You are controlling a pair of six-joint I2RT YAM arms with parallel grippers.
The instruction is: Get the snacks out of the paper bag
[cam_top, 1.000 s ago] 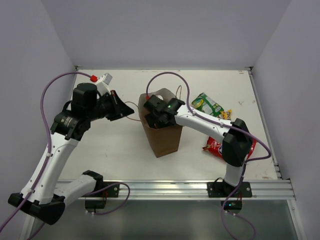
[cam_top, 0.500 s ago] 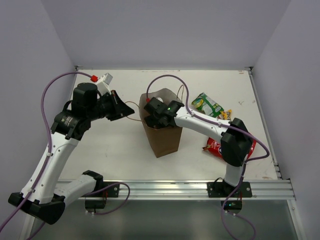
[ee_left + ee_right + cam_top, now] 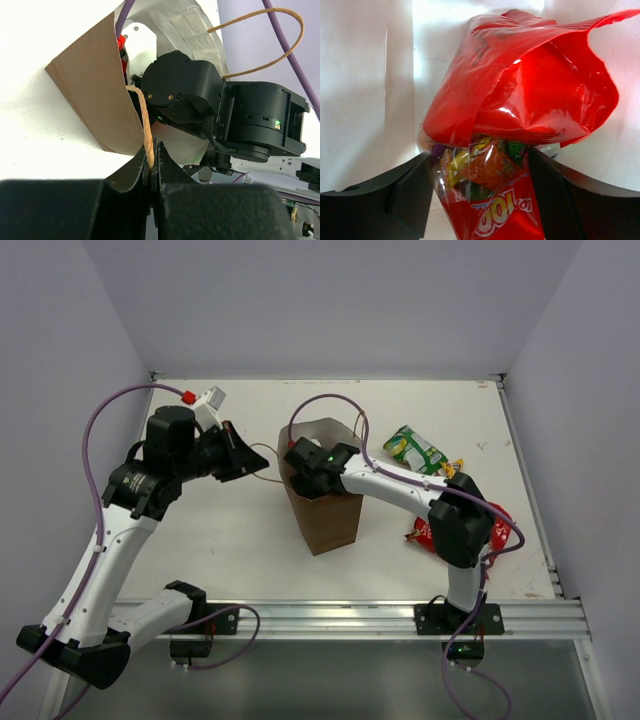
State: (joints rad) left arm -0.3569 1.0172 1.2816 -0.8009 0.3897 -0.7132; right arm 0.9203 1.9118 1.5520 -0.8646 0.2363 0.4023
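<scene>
Right arm has reached further over and into the paper bag [image 3: 325, 520]; left arm unchanged.
Inside the bag, the right gripper [image 3: 477, 167] straddles a red snack packet [image 3: 520, 95]; whether it grips yet, I cannot tell. Left of the bag, the left gripper [image 3: 152, 150] is clenched on the bag's handle [image 3: 145, 115], elbow raised. Best to pinch the packet firmly, then lift straight up, clear of the bag's walls.

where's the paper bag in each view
top external: bag upright, mid-table.
left wrist: bag at left, brown outside showing.
right wrist: bag seen from inside, pale walls behind.
landmark: handle pinched by left hand, in top and left wrist views.
</scene>
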